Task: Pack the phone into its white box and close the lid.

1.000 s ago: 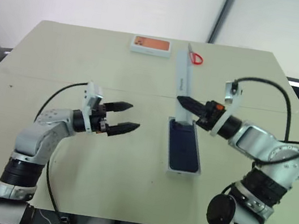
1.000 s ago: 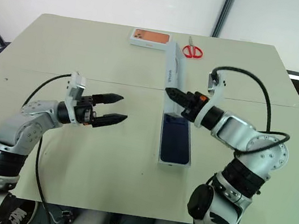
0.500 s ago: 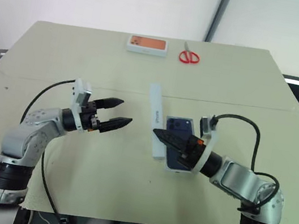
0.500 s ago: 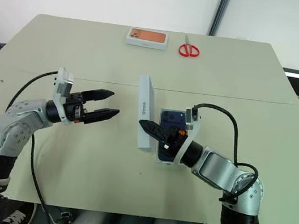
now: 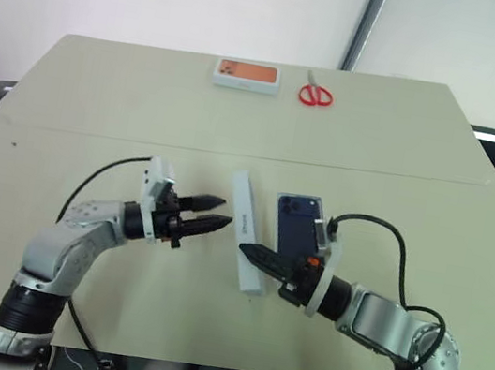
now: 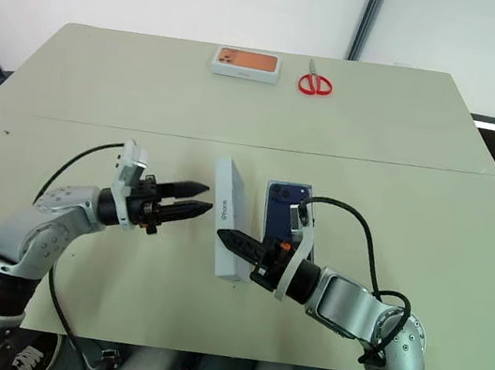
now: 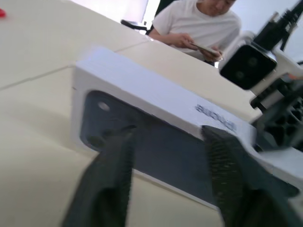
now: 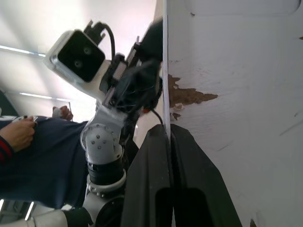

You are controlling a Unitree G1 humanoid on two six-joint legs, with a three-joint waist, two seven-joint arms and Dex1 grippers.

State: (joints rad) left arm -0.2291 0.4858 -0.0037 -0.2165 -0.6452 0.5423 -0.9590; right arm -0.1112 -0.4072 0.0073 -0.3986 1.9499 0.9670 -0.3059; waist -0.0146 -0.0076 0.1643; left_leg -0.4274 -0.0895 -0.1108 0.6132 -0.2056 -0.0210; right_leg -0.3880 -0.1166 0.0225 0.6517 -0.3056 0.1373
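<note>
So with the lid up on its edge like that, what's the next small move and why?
Probably tip the lid over the phone and lower it. The right gripper pinches the lid's wall, holding it on edge beside the phone in the white box, with the left gripper beside its printed face.

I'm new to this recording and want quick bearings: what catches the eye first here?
Mid-table, the right gripper pinches the wall of the lid, holding it up on edge beside the phone lying in the white box. The left gripper points at the lid's other side. At the far edge lie an orange-topped box and red scissors.
</note>
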